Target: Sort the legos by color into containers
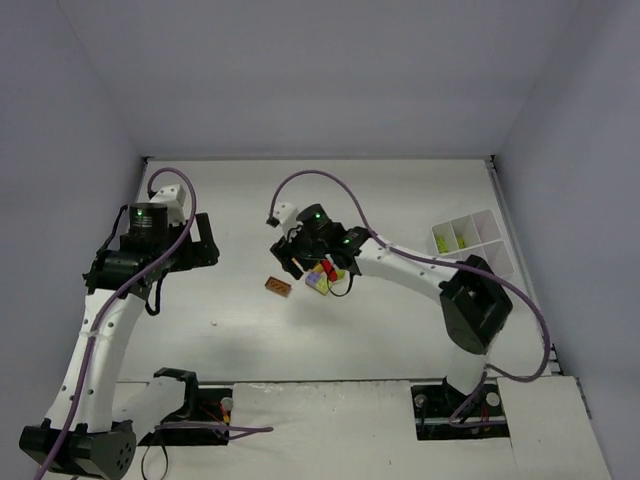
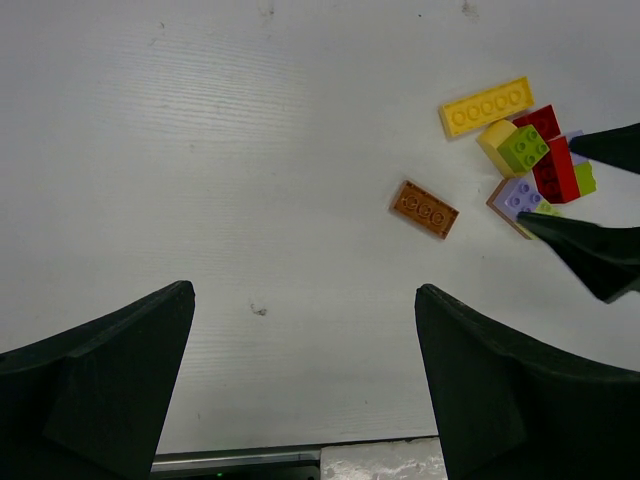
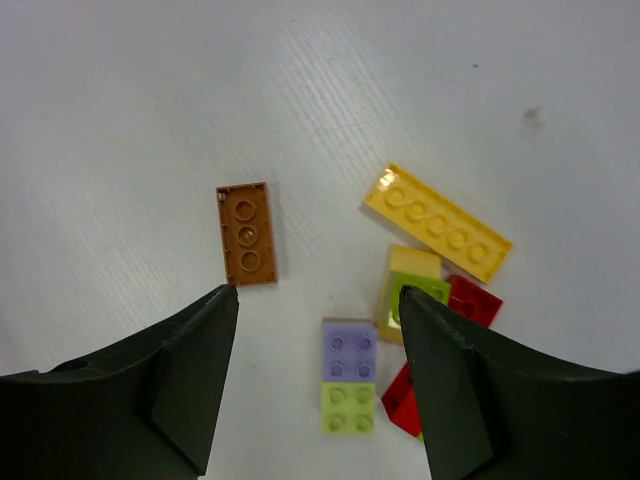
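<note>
Early days. Just a couple of lime bits (image 1: 443, 241) in the tray (image 1: 487, 228) out at 3 o'clock; other legos (image 1: 320, 278) heaped mid-table. Right gripper (image 3: 318, 300) spread over the heap, holding nothing. Left gripper (image 2: 305, 300) gaping wide at 9 o'clock.

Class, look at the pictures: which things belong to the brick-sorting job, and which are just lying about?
Belong to the job:
yellow plate, brown plate, lavender brick, green brick, red brick
white divided tray
right gripper, open over the bricks

Just lying about:
dark speck on the table
purple cable
</note>
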Controlling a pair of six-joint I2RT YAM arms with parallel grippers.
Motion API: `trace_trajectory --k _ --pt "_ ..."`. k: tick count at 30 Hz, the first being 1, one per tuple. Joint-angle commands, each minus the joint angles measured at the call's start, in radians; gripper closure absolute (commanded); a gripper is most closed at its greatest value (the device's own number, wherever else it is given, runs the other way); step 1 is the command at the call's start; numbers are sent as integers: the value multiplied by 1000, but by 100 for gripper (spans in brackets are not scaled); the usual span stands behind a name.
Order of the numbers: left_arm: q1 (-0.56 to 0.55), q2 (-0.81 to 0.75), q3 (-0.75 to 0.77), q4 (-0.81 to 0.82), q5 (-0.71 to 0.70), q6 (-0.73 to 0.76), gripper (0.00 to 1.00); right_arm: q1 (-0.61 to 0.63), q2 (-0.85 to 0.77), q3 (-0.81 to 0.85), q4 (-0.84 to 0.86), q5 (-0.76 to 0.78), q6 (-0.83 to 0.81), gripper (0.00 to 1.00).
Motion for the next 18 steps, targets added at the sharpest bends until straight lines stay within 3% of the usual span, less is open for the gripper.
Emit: trace_trajectory --k 1,10,18 --pt "-5 -29 25 9 -16 -11 15 50 69 90 45 -26 -32 38" --pt "-5 -51 11 -9 -33 -12 15 120 289 222 33 -15 -54 38" --pt "-5 -62 2 -18 -45 -11 15 133 343 216 24 32 -32 43"
